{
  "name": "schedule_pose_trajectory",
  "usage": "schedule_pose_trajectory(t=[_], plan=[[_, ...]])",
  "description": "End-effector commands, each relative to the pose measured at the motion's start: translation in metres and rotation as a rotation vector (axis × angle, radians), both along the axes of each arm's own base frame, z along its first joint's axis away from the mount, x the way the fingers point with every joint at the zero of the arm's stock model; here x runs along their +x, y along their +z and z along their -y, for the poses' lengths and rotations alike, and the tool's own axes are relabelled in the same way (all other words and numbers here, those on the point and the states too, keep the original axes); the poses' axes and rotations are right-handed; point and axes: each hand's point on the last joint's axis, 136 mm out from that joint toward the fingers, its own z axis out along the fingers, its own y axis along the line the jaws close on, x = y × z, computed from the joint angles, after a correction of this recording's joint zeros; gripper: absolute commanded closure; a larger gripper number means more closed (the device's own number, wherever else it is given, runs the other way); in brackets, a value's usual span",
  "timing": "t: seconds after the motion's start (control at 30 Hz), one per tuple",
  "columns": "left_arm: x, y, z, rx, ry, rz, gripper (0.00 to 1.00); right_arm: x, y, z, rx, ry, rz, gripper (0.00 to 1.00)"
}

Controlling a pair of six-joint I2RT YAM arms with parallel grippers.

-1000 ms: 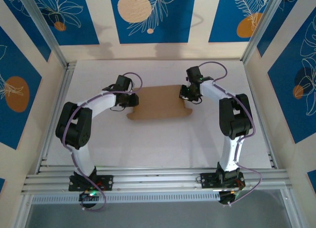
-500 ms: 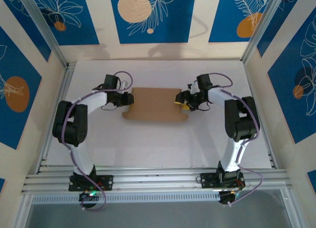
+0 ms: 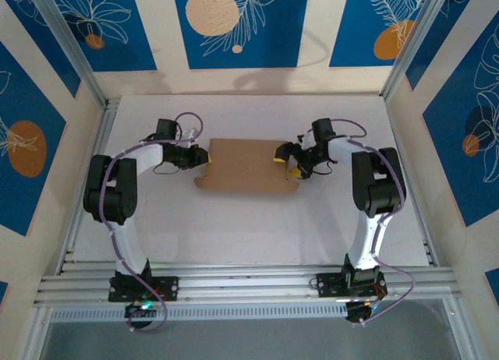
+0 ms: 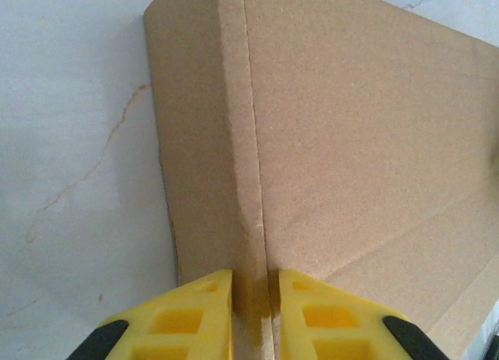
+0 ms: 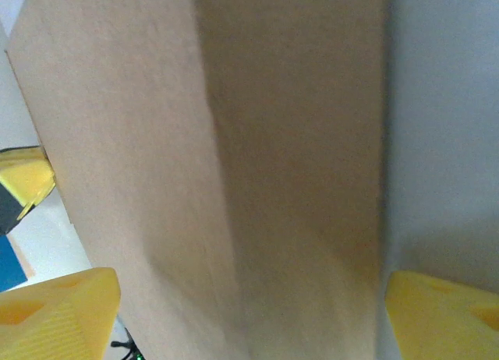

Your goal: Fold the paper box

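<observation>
The paper box [image 3: 245, 165] is a flat brown cardboard shape lying in the middle of the white table. My left gripper [image 3: 201, 156] is at its left end. In the left wrist view the yellow fingers [image 4: 195, 309] stand almost together, pinching a cardboard fold [image 4: 249, 220] along the box's crease. My right gripper [image 3: 287, 161] is at the box's right end. In the right wrist view its yellow fingers [image 5: 58, 313] are spread wide, one at each bottom corner, and the brown box [image 5: 234, 157] spans the gap without being squeezed.
The white table [image 3: 257, 227] has bare room in front of and behind the box. Aluminium rails [image 3: 249, 286] run along the near edge by the arm bases. Blue patterned walls and metal posts [image 3: 86, 72] close in the back and sides.
The right gripper let go and opened wide at the box's right end. The left arm drew to the left, its fingers closing further, and the box shifted slightly left.
</observation>
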Motion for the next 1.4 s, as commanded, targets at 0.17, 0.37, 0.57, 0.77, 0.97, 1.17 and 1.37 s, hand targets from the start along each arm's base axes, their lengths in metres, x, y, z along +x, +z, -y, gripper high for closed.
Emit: schedule_pose_trajectory(t=[0.17,0.37,0.57,0.77,0.97,1.17,1.37], plan=[[-0.023,-0.041,-0.008,0.045,-0.008,-0.148,0.87,0.0,0.037,-0.042,0.341,0.051,-0.017,0.2],[-0.019,-0.03,-0.003,-0.026,0.019,-0.148,0.86,-0.005,0.056,-0.033,0.471,-0.019,-0.031,0.3],[-0.023,-0.036,-0.009,-0.003,0.031,-0.171,0.88,-0.019,0.012,0.013,0.004,-0.153,-0.033,0.22],[-0.022,-0.042,-0.018,-0.069,0.068,-0.21,0.89,-0.017,0.009,0.025,-0.05,-0.186,-0.016,0.16],[-0.021,-0.047,-0.019,-0.1,0.079,-0.224,0.89,-0.004,0.004,0.016,0.104,-0.156,-0.04,0.07],[-0.021,-0.052,-0.019,-0.105,0.082,-0.235,0.89,0.001,0.016,-0.008,0.288,-0.067,-0.026,0.08],[-0.018,-0.049,-0.016,-0.131,0.091,-0.233,0.89,-0.004,0.035,-0.043,0.403,0.043,-0.005,0.19]])
